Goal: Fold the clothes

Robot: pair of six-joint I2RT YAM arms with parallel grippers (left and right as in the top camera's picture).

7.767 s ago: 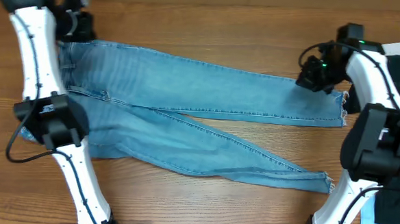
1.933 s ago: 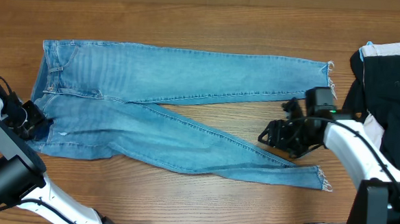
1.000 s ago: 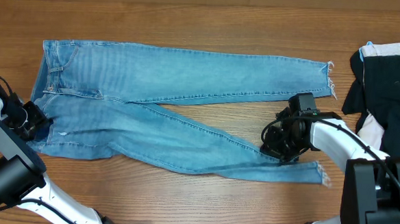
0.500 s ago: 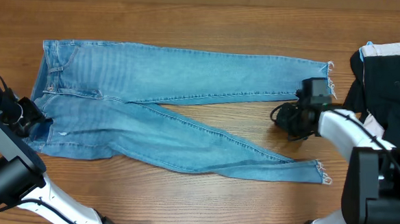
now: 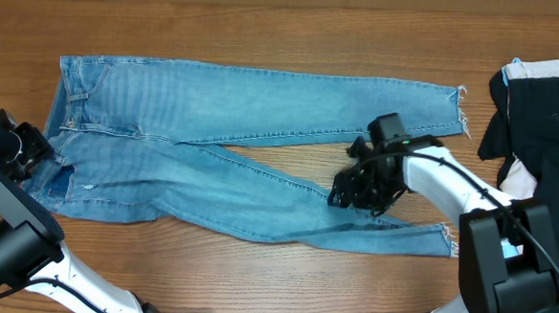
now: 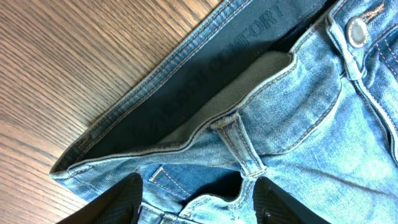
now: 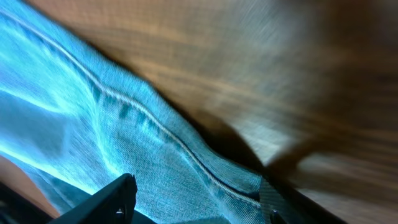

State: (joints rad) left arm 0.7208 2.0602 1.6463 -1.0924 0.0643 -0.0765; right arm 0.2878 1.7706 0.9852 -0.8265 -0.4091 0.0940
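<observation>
Folding at an early stage: the jeans [image 5: 253, 107] are lying flat on the table [image 5: 267, 26], waist at the left, with the two legs fanning apart toward the right. The right gripper [image 5: 343, 196] is hovering over the nearer leg partway along it, fingers apart and seemingly holding nothing, though its blurred wrist view leaves contact uncertain. The left gripper [image 5: 28, 150] is sitting at the waistband's near corner, jaws parted above the denim. The next move is likely calling for the right gripper to close on this side and carry it over onto the far leg.
</observation>
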